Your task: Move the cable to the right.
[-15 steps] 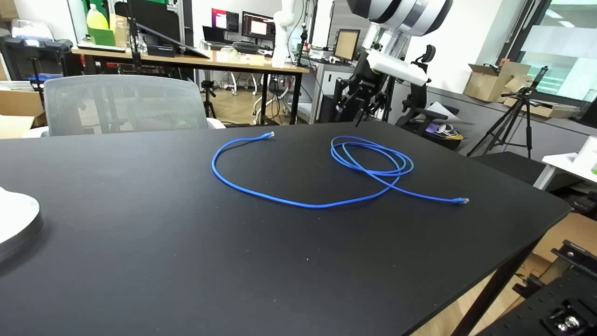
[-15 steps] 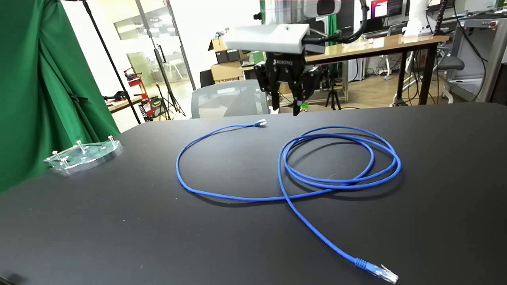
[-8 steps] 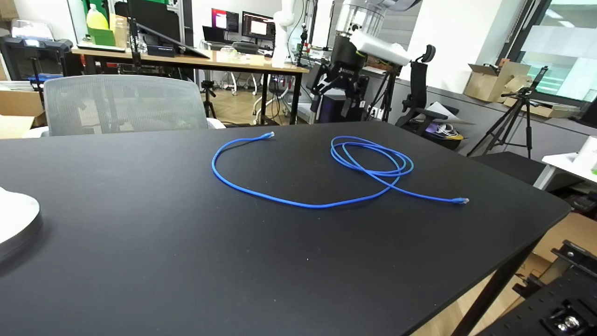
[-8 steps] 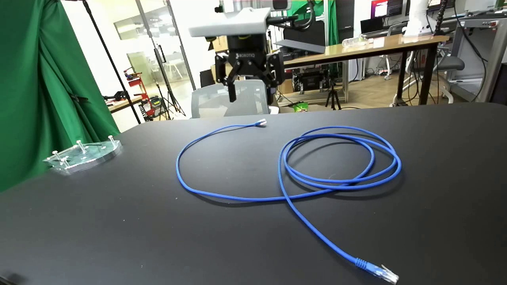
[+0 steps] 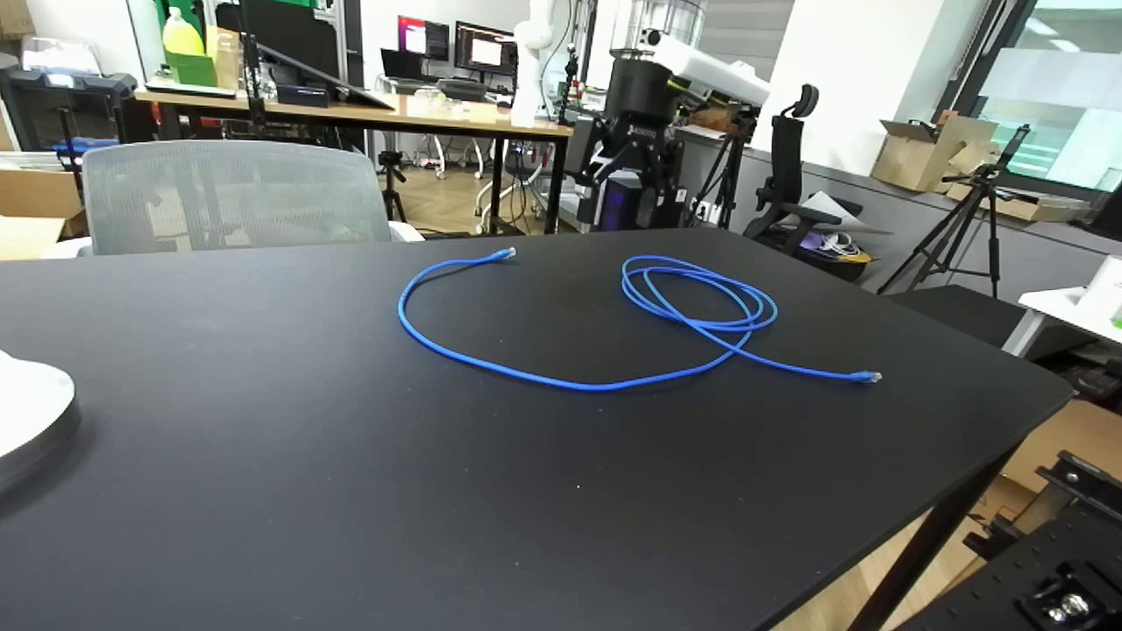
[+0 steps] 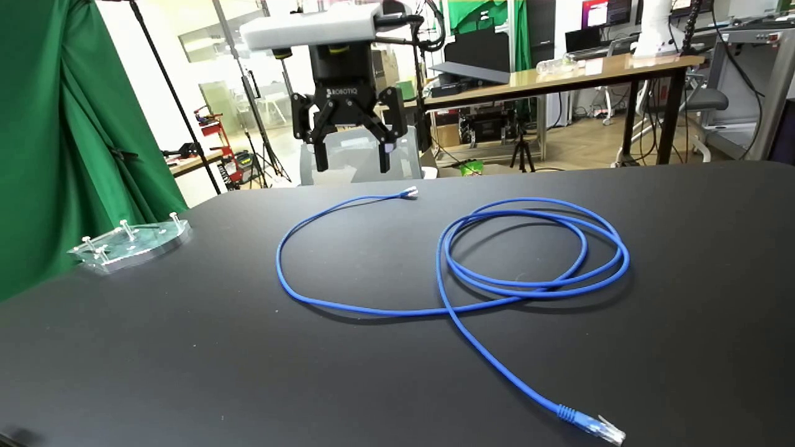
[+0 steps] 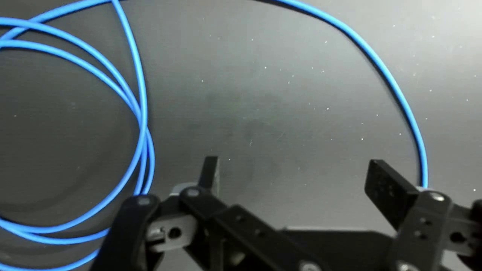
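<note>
The bright blue cable (image 5: 605,386) lies on the black table in both exterior views. Several loops are coiled on one side, and a single wide arc (image 6: 379,311) runs out to a pale-tipped end (image 6: 408,192) by the far edge. Its second connector (image 6: 590,425) points to the near side. Above the table by that far edge hangs my gripper (image 6: 353,160), fingers spread and nothing between them. In the wrist view the gripper (image 7: 295,169) stands between the coil (image 7: 141,124) and the arc; its right finger (image 7: 389,192) hides the arc's end.
The black table (image 5: 351,491) has its side edge at the right in an exterior view. A clear plate with bolts (image 6: 133,245) sits at the left of the table. A white rounded object (image 5: 31,412) stands at the left edge. A mesh chair (image 5: 237,197) is behind the table.
My gripper has moved left in both exterior views, and its fingers have spread wider. The cable lies as before.
</note>
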`<state>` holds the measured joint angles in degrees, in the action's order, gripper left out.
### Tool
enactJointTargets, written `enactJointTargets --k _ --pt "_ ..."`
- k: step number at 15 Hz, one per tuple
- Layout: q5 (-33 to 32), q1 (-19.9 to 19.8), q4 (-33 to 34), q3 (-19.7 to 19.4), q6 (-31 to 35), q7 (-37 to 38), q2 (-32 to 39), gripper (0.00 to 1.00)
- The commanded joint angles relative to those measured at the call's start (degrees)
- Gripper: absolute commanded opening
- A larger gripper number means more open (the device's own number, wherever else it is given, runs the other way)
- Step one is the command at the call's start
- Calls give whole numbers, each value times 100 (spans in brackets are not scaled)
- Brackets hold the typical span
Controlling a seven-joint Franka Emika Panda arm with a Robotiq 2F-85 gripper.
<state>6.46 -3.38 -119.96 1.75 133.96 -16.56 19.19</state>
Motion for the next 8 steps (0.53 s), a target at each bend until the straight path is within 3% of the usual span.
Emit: enactJointTargets --k 1,8 --pt "-243 31 -221 -90 32 245 -99 100" --pt "-454 -141 -611 -429 680 306 52 100"
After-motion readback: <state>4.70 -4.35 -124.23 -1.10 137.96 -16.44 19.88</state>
